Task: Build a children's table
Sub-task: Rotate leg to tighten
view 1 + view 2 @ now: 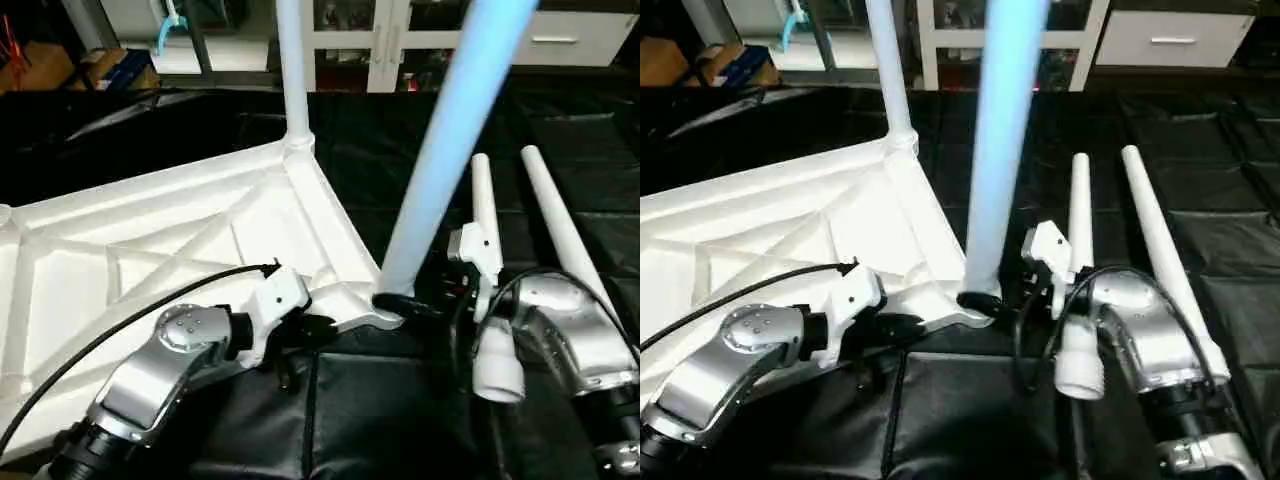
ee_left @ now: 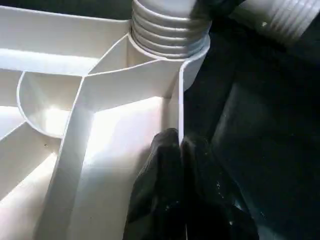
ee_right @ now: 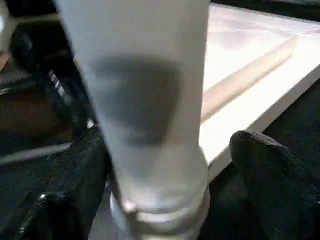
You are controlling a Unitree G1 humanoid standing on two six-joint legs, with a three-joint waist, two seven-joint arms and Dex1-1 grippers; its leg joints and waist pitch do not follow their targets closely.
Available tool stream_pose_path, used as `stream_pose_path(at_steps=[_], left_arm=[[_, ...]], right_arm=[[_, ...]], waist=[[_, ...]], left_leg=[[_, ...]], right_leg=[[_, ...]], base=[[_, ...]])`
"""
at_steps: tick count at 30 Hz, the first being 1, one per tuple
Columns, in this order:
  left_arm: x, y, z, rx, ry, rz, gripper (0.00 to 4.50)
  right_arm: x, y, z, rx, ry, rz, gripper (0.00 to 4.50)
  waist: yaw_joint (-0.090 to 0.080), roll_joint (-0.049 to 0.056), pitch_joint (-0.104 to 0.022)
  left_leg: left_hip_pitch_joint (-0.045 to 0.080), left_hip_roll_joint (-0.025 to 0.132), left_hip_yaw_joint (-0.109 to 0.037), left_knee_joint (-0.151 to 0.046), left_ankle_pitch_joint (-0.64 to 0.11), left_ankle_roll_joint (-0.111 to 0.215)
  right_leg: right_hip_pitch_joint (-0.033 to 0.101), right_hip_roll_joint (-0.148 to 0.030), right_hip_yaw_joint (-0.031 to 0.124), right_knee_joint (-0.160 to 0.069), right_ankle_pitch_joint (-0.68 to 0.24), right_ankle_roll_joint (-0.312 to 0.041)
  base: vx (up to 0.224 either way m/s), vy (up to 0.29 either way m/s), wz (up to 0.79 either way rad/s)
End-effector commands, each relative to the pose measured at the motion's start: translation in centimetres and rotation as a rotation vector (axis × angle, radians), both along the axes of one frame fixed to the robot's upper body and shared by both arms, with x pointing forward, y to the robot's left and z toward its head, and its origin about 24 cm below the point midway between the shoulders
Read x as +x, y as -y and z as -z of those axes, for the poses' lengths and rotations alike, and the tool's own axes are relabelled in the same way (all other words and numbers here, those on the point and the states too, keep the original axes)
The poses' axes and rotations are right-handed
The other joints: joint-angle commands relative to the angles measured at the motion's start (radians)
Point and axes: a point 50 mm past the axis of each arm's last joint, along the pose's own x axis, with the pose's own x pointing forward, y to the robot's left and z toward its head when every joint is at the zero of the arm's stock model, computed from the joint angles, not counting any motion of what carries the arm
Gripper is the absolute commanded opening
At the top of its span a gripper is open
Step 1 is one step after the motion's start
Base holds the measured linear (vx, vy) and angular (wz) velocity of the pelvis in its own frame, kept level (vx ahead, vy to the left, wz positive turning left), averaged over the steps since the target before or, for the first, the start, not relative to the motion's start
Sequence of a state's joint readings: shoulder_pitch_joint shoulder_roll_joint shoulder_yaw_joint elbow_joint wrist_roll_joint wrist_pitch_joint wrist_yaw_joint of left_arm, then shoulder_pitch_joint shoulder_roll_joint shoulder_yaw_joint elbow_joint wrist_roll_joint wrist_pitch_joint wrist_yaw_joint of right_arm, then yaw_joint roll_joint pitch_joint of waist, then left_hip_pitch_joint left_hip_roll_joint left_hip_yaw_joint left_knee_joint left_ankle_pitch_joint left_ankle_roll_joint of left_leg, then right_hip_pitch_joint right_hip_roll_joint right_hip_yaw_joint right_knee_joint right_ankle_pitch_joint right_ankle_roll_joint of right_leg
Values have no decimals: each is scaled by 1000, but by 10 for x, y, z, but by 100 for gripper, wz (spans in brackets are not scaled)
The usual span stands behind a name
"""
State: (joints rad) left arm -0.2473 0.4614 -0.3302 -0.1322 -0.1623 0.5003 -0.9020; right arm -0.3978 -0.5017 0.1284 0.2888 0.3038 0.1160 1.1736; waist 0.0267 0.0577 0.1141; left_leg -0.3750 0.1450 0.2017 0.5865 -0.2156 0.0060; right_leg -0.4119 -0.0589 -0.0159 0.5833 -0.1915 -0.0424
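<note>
The white tabletop [image 1: 150,230] lies upside down on black cloth, its X ribs facing up. One leg [image 1: 291,70] stands in the far corner socket. A second leg [image 1: 450,150] stands upright in the near corner socket, its threads showing at the socket [image 2: 170,35]. My left gripper [image 1: 310,325] is shut on the tabletop's rim wall just beside that near corner, one finger [image 2: 160,190] on each side of the wall. My right gripper [image 3: 165,175] straddles the base of the near leg, open, with one finger [image 3: 265,175] standing clear of the tube.
Two loose legs [image 1: 484,200] [image 1: 560,220] lie side by side on the black cloth [image 1: 400,420] to the right, their thick ends under my right forearm. A white cabinet [image 1: 400,40] and boxes [image 1: 40,65] stand behind the work area.
</note>
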Motion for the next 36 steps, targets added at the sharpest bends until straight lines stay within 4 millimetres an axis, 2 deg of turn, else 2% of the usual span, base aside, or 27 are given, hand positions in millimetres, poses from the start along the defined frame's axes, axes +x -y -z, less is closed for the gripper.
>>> stream_pose_path(at_steps=[1,2,4,6,8,10,11,12,15,18,20,23,25,32,35,36], left_arm=[[-10,-8,24,72,-123,2,0],[-10,-7,24,73,-120,-1,0],[-9,-7,24,74,-116,-4,0],[-9,-6,24,73,-116,0,0],[-10,-5,24,72,-117,5,0],[-10,-4,24,72,-119,11,0],[-10,-4,24,72,-119,11,0],[-10,-4,24,73,-120,14,0],[-11,-4,24,73,-120,15,0],[-11,-4,25,75,-121,19,0],[-11,-4,25,75,-122,20,0],[-11,-3,25,75,-122,21,0],[-10,-2,24,72,-121,21,0],[-9,-2,24,73,-119,15,0],[-8,-3,25,72,-114,0,0],[-7,-3,24,71,-111,-6,0]], right_arm=[[0,5,3,-50,-15,-15,397],[-1,6,4,-65,-13,-22,397],[0,6,5,-74,-11,-25,397],[0,6,6,-75,-8,-25,397],[0,5,7,-76,-13,-34,397],[0,3,10,-79,-6,-32,397],[0,3,10,-79,-6,-32,381],[1,2,12,-80,0,-27,381],[1,2,12,-80,2,-27,361],[-1,0,16,-90,-3,-53,329],[-2,0,17,-93,-4,-60,315],[-3,0,18,-99,-7,-68,301],[-3,0,19,-101,-9,-68,275],[1,0,21,-88,-10,-11,257],[5,-1,23,-74,-15,40,257],[6,-2,24,-75,-18,63,257]], waist=[[0,-10,-49],[-1,-10,-46],[-2,-10,-41],[-3,-10,-46],[-3,-10,-50],[-3,-11,-54],[-3,-11,-54],[-2,-11,-54],[-2,-11,-52],[-6,-9,-49],[-8,-9,-50],[-9,-8,-52],[-9,-9,-51],[-12,-7,-47],[-17,-8,-44],[-23,-9,-41]], left_leg=[[25,92,-38,-67,-78,159],[27,93,-38,-71,-109,143],[34,92,-39,-80,-201,78],[32,90,-41,-81,-192,63],[29,89,-40,-78,-155,72],[27,87,-39,-72,-113,99],[27,87,-39,-72,-113,99],[25,87,-38,-71,-100,115],[24,88,-39,-72,-107,121],[25,89,-41,-76,-145,107],[26,89,-41,-76,-149,101],[24,88,-41,-74,-129,109],[24,88,-40,-74,-129,114],[25,89,-42,-78,-167,99],[25,88,-43,-82,-195,82],[23,88,-45,-84,-221,70]], right_leg=[[45,-85,34,-55,-113,-264],[44,-84,35,-60,-153,-259],[41,-84,39,-71,-266,-234],[45,-84,41,-69,-247,-228],[46,-84,40,-63,-183,-235],[48,-84,40,-57,-111,-250],[48,-84,40,-57,-111,-250],[49,-85,40,-56,-92,-257],[49,-86,38,-57,-115,-257],[48,-85,38,-63,-172,-248],[47,-84,38,-63,-172,-247],[48,-84,38,-59,-132,-254],[49,-85,38,-60,-130,-257],[47,-85,38,-65,-184,-250],[45,-85,39,-69,-227,-241],[45,-86,39,-72,-270,-232]], base=[[0,0,0],[0,0,0],[0,0,0],[0,0,0],[0,0,0],[0,0,0],[0,0,0],[0,0,0],[0,0,0],[0,0,0],[0,0,0],[0,0,0],[0,0,0],[0,0,0],[0,0,0],[0,0,0]])
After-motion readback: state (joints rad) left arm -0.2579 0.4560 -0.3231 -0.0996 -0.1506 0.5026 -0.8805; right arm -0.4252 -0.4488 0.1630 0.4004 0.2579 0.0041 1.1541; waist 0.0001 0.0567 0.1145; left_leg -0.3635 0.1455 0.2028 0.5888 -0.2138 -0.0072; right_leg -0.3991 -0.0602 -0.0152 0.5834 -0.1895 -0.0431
